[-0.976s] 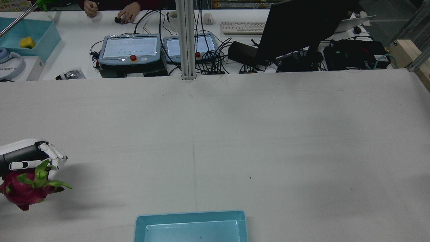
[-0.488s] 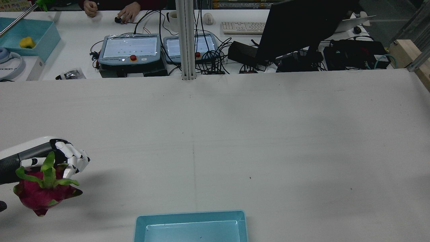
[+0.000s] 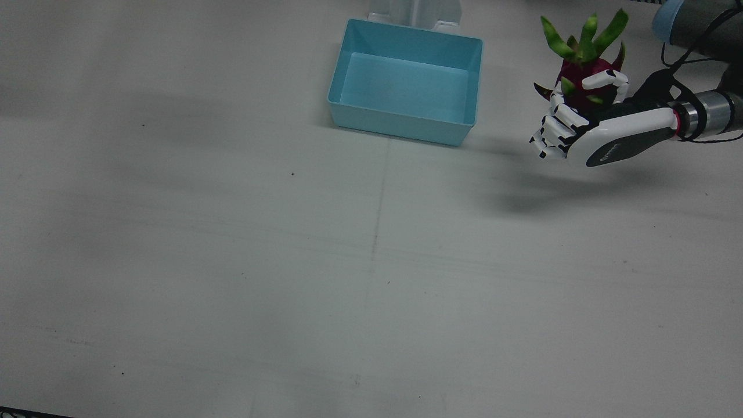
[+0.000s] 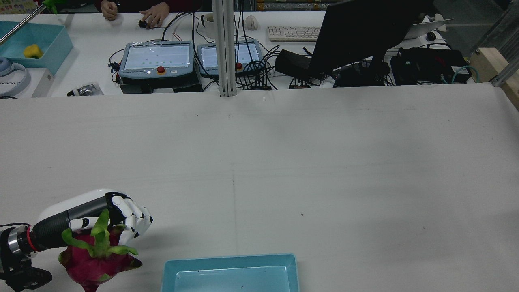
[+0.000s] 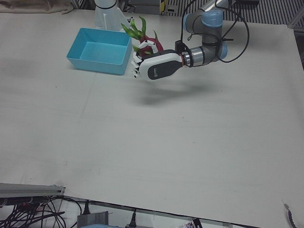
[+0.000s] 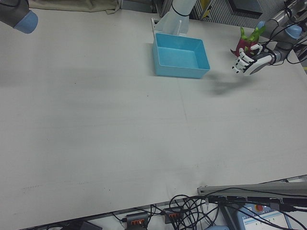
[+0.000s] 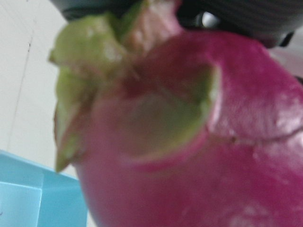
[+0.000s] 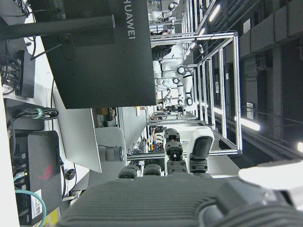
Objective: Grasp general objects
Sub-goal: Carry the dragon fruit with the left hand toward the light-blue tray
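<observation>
A magenta dragon fruit (image 3: 583,67) with green leaf tips hangs above the table, with my left hand (image 3: 586,136) shut around its body. In the rear view the dragon fruit (image 4: 95,263) and left hand (image 4: 89,215) are at the bottom left, just left of the light blue bin (image 4: 229,259). The left-front view shows the fruit (image 5: 151,40) right beside the bin's wall (image 5: 97,66). The fruit (image 7: 213,156) fills the left hand view. My right hand (image 8: 175,161) shows only in its own view, fingers apart and holding nothing.
The blue bin (image 3: 400,125) has nothing in it. Beyond the table's far edge are two teach pendants (image 4: 156,59), a dark monitor (image 4: 365,32), an aluminium post (image 4: 225,48), cables and a person's hands (image 4: 154,16). Another blue bin (image 4: 32,44) is at far left.
My left hand has carried the dragon fruit rightward and nearer the rear camera, from the rear view's left edge to just beside the blue bin.
</observation>
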`<state>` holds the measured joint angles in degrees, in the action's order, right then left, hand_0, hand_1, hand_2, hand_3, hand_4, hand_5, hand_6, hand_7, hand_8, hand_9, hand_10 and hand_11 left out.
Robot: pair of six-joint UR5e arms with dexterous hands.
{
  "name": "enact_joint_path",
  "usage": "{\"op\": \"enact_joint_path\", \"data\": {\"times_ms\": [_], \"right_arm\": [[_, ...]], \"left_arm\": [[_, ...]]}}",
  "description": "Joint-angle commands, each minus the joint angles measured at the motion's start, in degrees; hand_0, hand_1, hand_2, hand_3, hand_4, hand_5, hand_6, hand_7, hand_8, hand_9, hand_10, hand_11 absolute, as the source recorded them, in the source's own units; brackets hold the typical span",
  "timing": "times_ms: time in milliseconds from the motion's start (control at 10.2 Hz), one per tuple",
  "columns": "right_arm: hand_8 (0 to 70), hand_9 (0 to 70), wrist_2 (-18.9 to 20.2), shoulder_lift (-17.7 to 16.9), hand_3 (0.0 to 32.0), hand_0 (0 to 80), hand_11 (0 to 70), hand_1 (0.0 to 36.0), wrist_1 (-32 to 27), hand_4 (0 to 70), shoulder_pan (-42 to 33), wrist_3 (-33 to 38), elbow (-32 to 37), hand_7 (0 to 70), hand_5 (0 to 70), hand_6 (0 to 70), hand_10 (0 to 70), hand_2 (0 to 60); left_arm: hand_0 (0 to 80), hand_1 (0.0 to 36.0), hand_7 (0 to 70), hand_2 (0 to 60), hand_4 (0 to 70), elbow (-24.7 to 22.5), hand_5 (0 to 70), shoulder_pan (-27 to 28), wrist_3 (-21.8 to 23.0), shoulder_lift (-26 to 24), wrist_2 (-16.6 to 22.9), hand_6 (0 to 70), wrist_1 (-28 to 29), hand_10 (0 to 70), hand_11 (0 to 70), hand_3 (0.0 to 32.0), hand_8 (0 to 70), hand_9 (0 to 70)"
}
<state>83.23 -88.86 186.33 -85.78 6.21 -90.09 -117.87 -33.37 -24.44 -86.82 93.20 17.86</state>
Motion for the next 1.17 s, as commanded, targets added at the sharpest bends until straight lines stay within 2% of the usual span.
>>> {"op": "enact_joint_path", "data": {"times_ms": [0, 293, 488, 780, 1073], "right_arm": [[0.0, 0.0, 0.00, 0.00, 0.0, 0.0, 0.0, 0.0, 0.00, 0.0, 0.00, 0.03, 0.00, 0.0, 0.0, 0.0, 0.0, 0.0], [0.0, 0.0, 0.00, 0.00, 0.0, 0.0, 0.0, 0.0, 0.00, 0.0, 0.00, 0.03, 0.00, 0.0, 0.0, 0.0, 0.0, 0.0], [0.0, 0.0, 0.00, 0.00, 0.0, 0.0, 0.0, 0.0, 0.00, 0.0, 0.00, -0.06, 0.00, 0.0, 0.0, 0.0, 0.0, 0.0], [0.0, 0.0, 0.00, 0.00, 0.0, 0.0, 0.0, 0.0, 0.00, 0.0, 0.00, -0.06, 0.00, 0.0, 0.0, 0.0, 0.0, 0.0], [0.0, 0.0, 0.00, 0.00, 0.0, 0.0, 0.0, 0.0, 0.00, 0.0, 0.00, -0.06, 0.00, 0.0, 0.0, 0.0, 0.0, 0.0]], "left_arm": [[24.3, 2.3, 70.0, 60.0, 70.0, -0.52, 70.0, 6.64, -2.19, -7.55, -1.79, 70.0, -7.82, 70.0, 70.0, 0.0, 70.0, 70.0], [26.5, 2.0, 70.0, 60.0, 70.0, -0.43, 70.0, 8.41, -3.16, -11.70, -2.32, 70.0, -11.52, 70.0, 70.0, 0.0, 70.0, 70.0], [24.8, 1.4, 70.0, 60.0, 70.0, -0.43, 70.0, 12.17, -4.47, -13.11, -4.59, 70.0, -13.02, 70.0, 70.0, 0.0, 70.0, 70.0], [26.3, 0.4, 70.0, 60.0, 70.0, 0.09, 70.0, 13.42, -4.74, -17.49, -4.69, 70.0, -16.79, 70.0, 70.0, 0.0, 70.0, 70.0], [24.3, 0.0, 70.0, 60.0, 70.0, 0.53, 70.0, 15.26, -6.24, -21.98, -4.69, 70.0, -21.45, 70.0, 70.0, 0.0, 70.0, 70.0]]}}
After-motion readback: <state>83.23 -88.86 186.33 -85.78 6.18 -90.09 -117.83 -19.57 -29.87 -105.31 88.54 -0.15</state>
